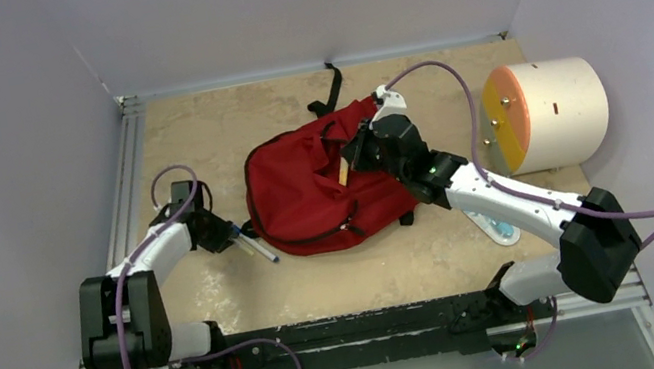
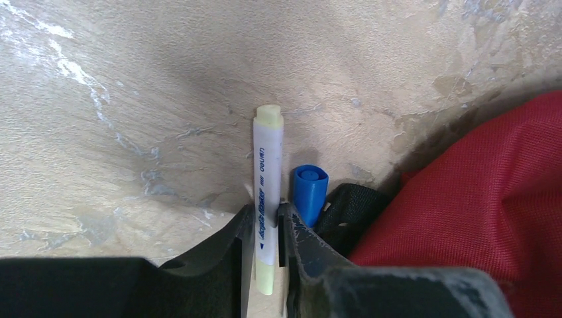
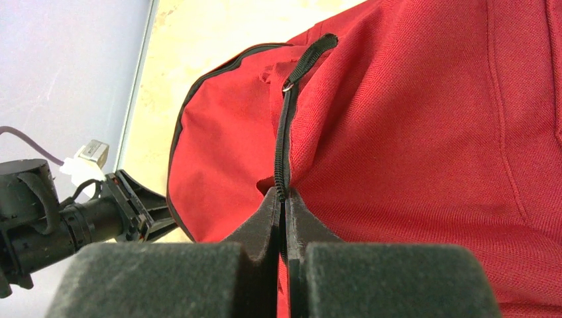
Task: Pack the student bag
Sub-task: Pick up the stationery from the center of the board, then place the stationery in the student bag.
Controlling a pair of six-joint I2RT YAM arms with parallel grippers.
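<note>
The dark-red student bag (image 1: 309, 193) lies in the middle of the table, black straps toward the back. My right gripper (image 1: 356, 154) is over its top and is shut on the bag's black zipper edge (image 3: 283, 159); the red fabric (image 3: 424, 132) fills the right wrist view. My left gripper (image 1: 228, 232) is at the bag's left edge, closing on a white highlighter with pale-yellow ends (image 2: 267, 192). A blue-capped pen (image 2: 309, 192) lies beside it, next to a black strap (image 2: 348, 209) and the bag (image 2: 490, 192).
A cream cylinder with an orange-yellow face (image 1: 546, 113) stands at the right. A light-blue and white flat item (image 1: 498, 227) lies under my right arm. A metal rail (image 1: 121, 180) runs along the table's left edge. Walls close the back and sides.
</note>
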